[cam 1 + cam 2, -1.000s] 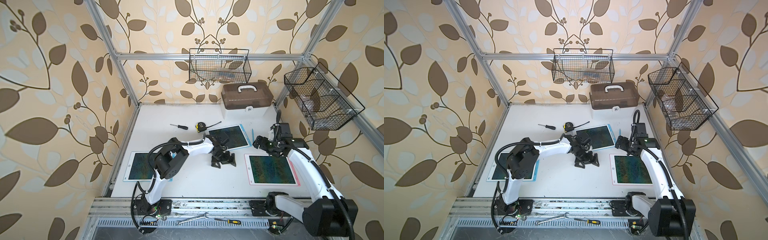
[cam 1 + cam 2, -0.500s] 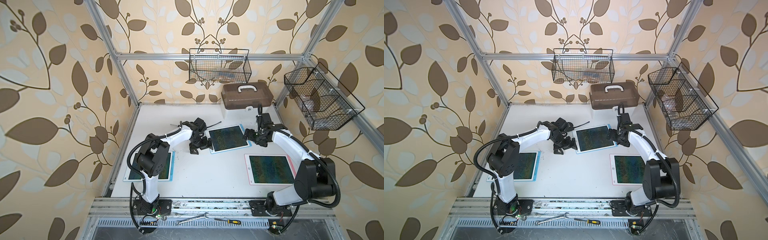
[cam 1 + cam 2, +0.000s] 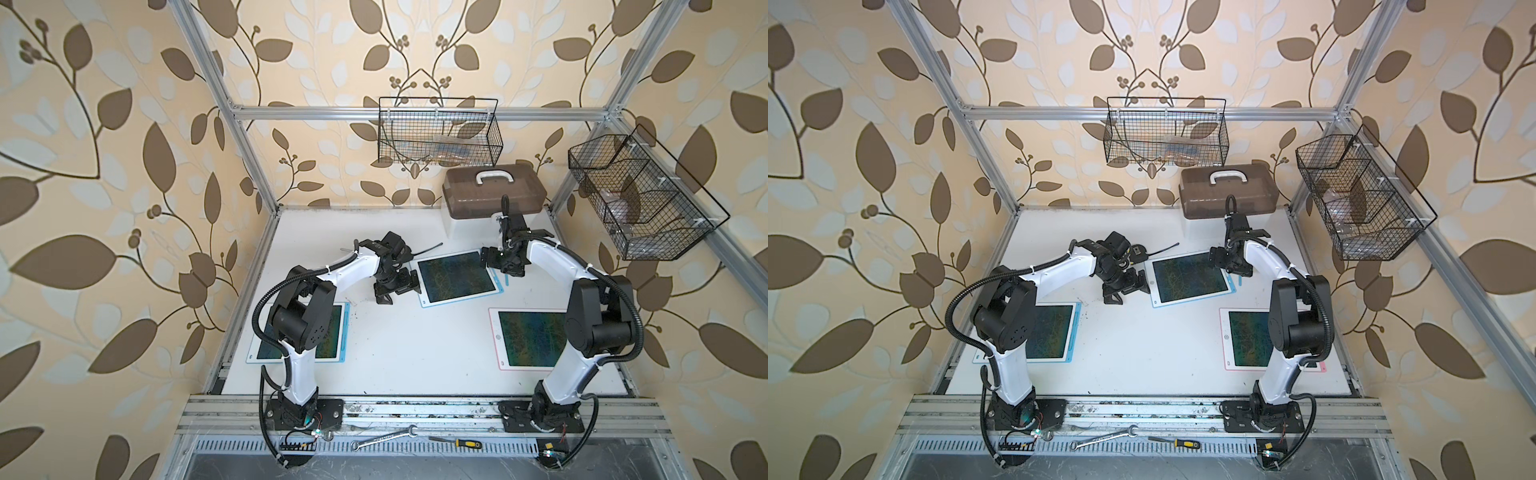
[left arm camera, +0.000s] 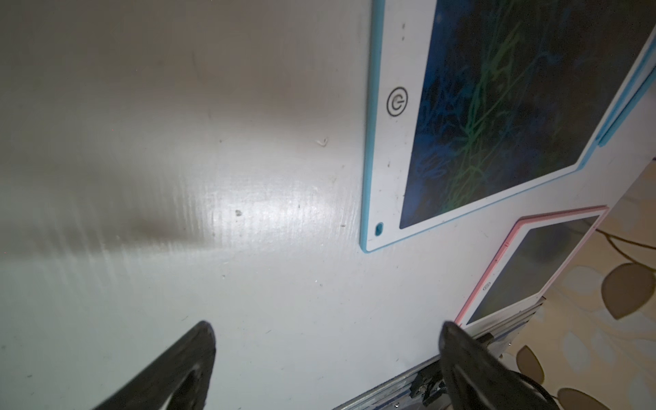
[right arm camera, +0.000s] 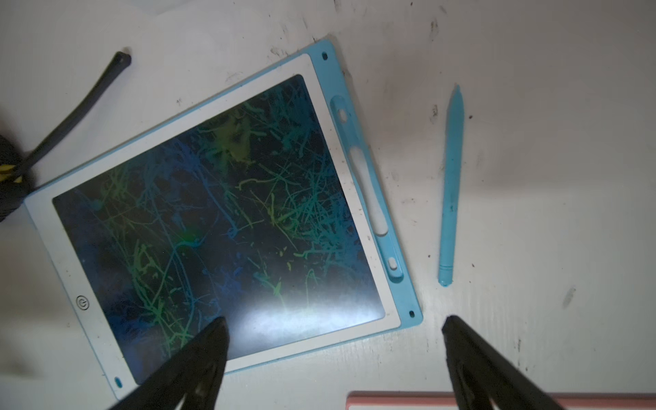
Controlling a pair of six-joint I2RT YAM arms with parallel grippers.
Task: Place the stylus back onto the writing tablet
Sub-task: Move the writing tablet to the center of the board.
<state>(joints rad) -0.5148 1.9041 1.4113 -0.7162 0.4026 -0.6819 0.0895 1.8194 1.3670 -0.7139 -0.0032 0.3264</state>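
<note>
We judge the step in hand to be the reach for the stylus (image 5: 451,184), and the right gripper (image 5: 333,319) is the one placed for it. Its jaws stand wide apart and hold nothing. The left gripper (image 4: 326,324) also stands wide and empty, over bare table (image 4: 177,213) off the far side of the blue writing tablet (image 5: 213,220).

The blue stylus lies flat on the table just beside the tablet's slotted edge (image 5: 365,184), nearly parallel to it and not touching. It is not yet on the tablet.

In the right wrist view, one finger hangs over the corner of the tablet's screen and the other over the table. The stylus lies out beyond the fingertips, about in line with the table-side finger, so it is off the gripper's middle.

To do this well, we would shift the gripper away from the tablet and forward until the barrel sits midway between the jaws. The closing line already runs about across the barrel, so we expect little wrist turn. The stylus is thin and low, so the fingertips must come down almost to the table. We would grip near mid-length and keep the inner finger clear of the tablet's rim.
</note>
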